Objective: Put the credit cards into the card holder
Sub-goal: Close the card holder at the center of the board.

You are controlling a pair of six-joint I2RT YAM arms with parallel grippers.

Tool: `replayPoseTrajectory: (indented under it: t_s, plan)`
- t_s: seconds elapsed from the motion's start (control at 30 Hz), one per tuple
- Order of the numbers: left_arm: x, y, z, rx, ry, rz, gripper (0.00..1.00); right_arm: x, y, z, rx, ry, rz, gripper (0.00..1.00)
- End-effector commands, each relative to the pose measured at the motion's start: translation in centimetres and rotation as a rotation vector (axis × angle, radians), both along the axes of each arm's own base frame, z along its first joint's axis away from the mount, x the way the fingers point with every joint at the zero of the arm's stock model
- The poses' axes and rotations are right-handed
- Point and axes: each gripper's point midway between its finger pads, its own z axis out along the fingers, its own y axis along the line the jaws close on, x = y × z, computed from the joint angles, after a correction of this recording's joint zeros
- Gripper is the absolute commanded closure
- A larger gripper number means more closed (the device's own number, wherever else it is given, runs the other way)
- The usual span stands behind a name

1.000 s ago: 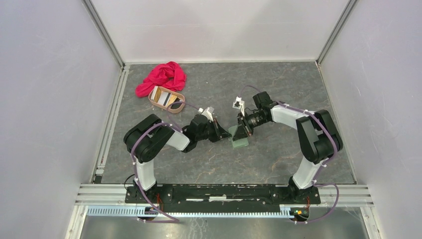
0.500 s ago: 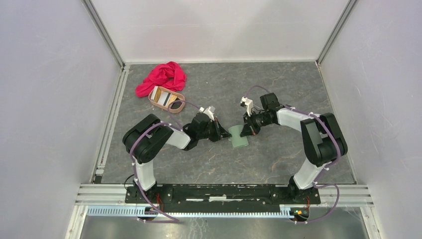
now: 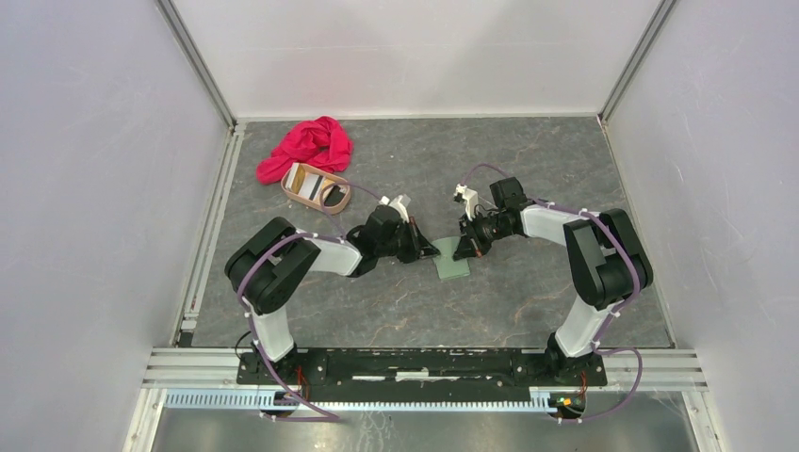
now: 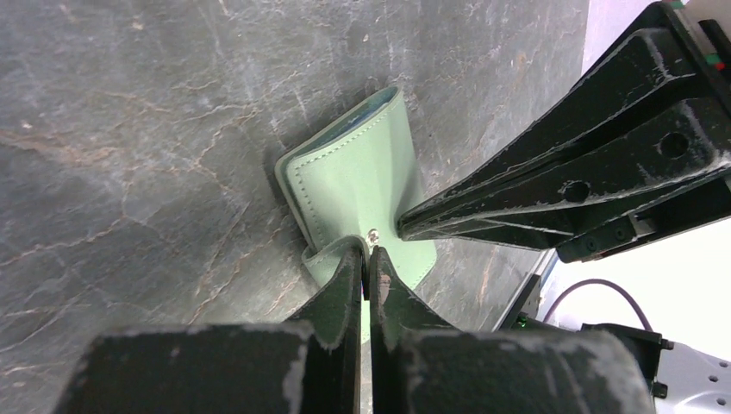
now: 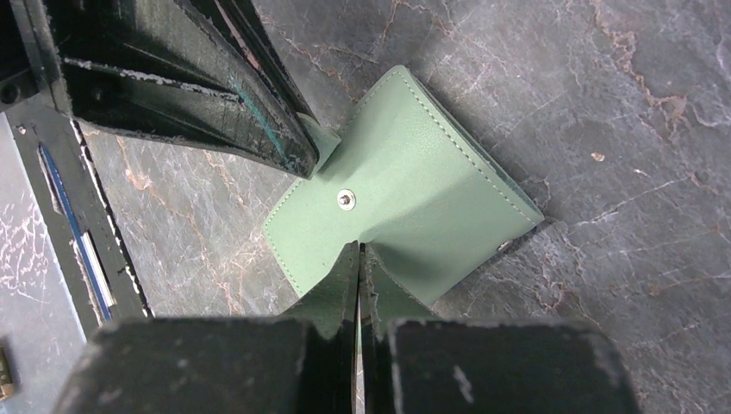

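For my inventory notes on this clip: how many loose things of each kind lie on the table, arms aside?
Sage-green folding wallet: 1
Crumpled red cloth: 1
Pinkish-tan oval tray: 1
Credit cards in the tray: too small to count
Total: 3, cards aside

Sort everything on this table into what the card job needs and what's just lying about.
Job: wallet, pinched by left gripper, with right gripper resting against it; cards in the tray.
Lying about: red cloth.
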Motion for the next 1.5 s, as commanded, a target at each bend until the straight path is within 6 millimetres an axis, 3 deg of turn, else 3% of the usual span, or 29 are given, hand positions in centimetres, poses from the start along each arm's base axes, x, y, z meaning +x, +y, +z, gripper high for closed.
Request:
replayPoseTrajectory:
  t_s: [0.0,0.33,0.63,0.8,1.13,1.47]
  plan:
    - [0.7,-1.5,2.5,-0.007,-0.084,-0.054,0.97,0.2,-0.6,-2.0,-0.068,-0.003,-0.013,1.00]
    - [0.8,-2.7,1.5,0.067,-0.072,-0.079,0.95,0.2,-0.7,-2.3,-0.076,0.004,-0.016,1.00]
    - [0.7,-3.0,0.7,0.076,-0.053,-0.084,0.74,0.2,-0.7,-2.3,-0.074,0.008,-0.013,1.00]
    - [0.8,-3.0,0.8,0.075,-0.054,-0.082,0.70,0.1,-0.6,-2.3,-0.072,0.009,-0.011,1.00]
    - [0.8,-2.7,2.5,0.077,-0.103,-0.085,0.64,0.1,-0.6,-2.2,-0.067,0.009,-0.006,1.00]
    - [1.3,-1.9,3.9,0.103,-0.143,-0.061,0.66,0.1,-0.5,-2.0,-0.062,0.005,-0.003,1.00]
